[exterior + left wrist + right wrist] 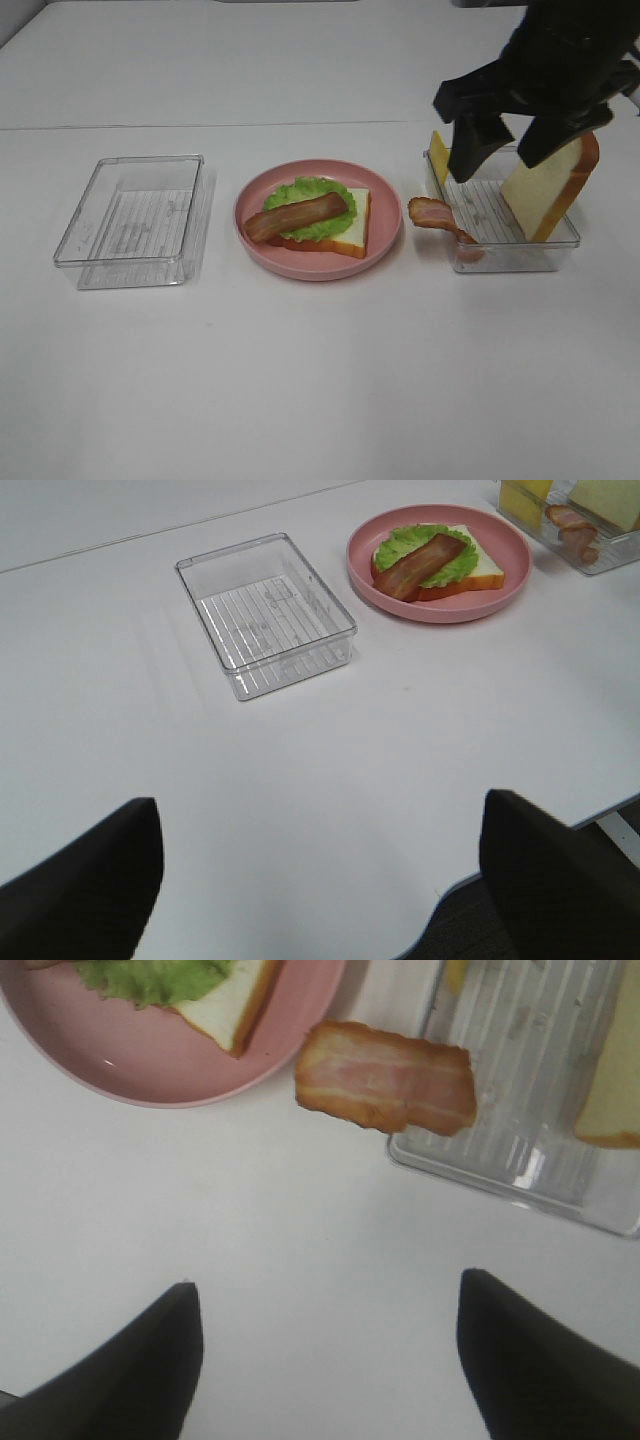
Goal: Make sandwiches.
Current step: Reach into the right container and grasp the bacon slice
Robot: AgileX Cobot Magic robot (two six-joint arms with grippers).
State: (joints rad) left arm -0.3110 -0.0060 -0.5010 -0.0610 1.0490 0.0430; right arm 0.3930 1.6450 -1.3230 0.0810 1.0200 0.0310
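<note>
A partly built sandwich sits on the round pink plate [385, 240]: a white bread slice [352, 232], a green lettuce leaf [300, 195] and one bacon strip [296, 217] on top. A second bacon strip [436, 217] hangs over the left rim of the right clear tray [520, 262]; it also shows in the right wrist view [385, 1090]. In that tray a second bread slice [545, 190] leans upright, and a yellow cheese slice [438, 155] stands at the far left corner. My right gripper [498, 160] hovers open and empty above this tray. My left gripper [320, 810] is open and empty, far from the plate.
An empty clear tray [135, 215] stands left of the plate; it also shows in the left wrist view [265, 610]. White table all around; its near edge shows in the left wrist view [600, 810].
</note>
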